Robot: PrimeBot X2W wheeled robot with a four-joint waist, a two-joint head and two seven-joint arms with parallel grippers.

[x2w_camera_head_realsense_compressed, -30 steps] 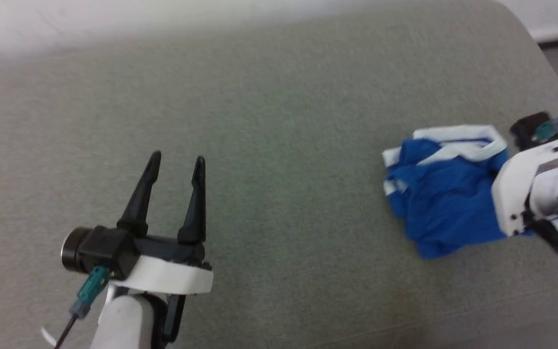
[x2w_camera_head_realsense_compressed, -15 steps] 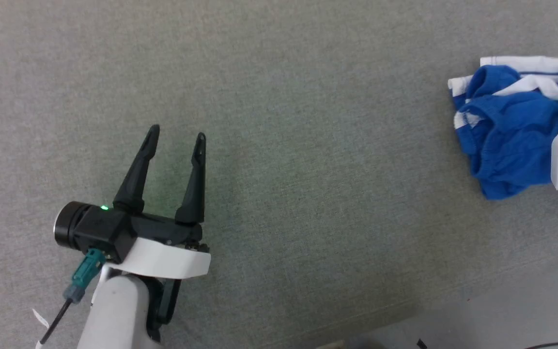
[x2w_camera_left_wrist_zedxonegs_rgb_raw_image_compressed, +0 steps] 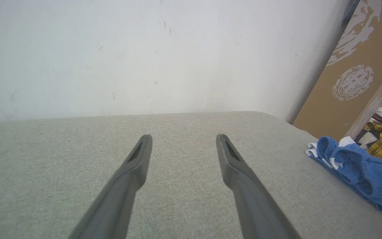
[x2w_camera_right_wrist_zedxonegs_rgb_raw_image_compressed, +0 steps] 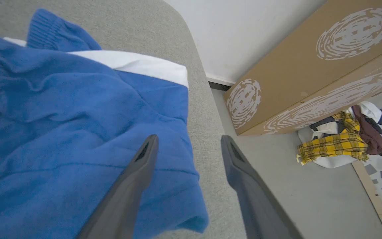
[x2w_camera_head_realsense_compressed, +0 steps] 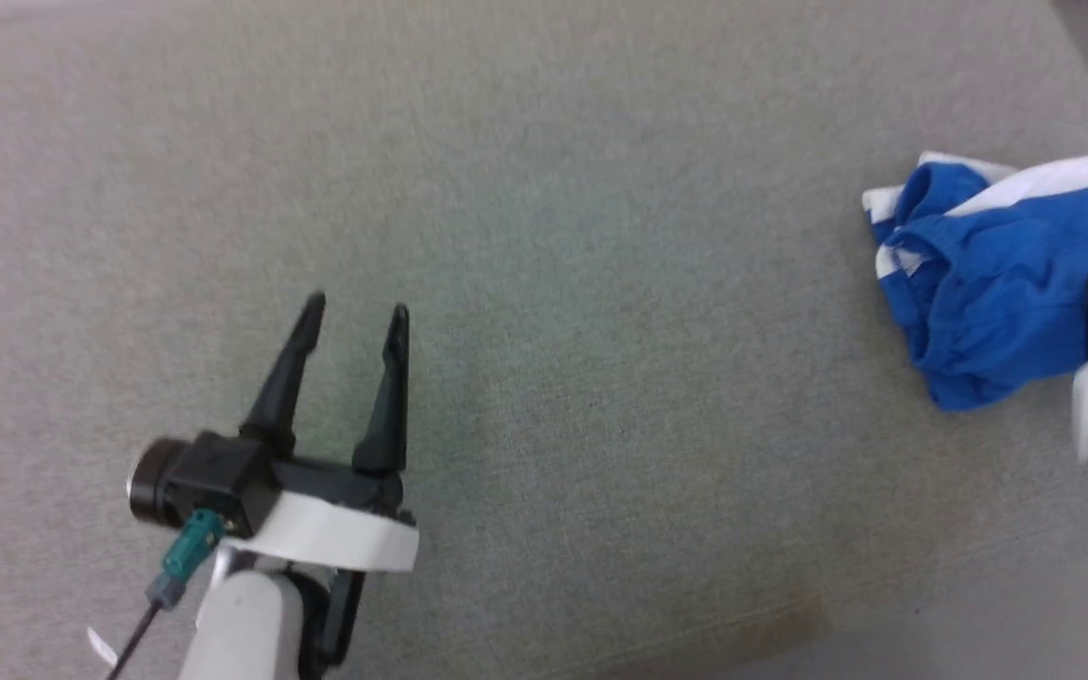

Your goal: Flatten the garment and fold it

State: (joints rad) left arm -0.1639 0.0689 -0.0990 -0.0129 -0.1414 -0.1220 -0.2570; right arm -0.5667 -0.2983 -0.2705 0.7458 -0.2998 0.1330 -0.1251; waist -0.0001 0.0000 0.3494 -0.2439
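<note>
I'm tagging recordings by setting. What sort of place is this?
Likely an indoor room used as makeshift test space: a grey fabric-covered surface against a plain white wall, brown printed cardboard boxes, and a heap of mixed clothes on the floor.

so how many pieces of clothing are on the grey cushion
1: the blue garment, bunched near the grey cushion's right edge in the head view. A separate clothes pile lies on the floor; anything under the garment would be hidden.
</note>
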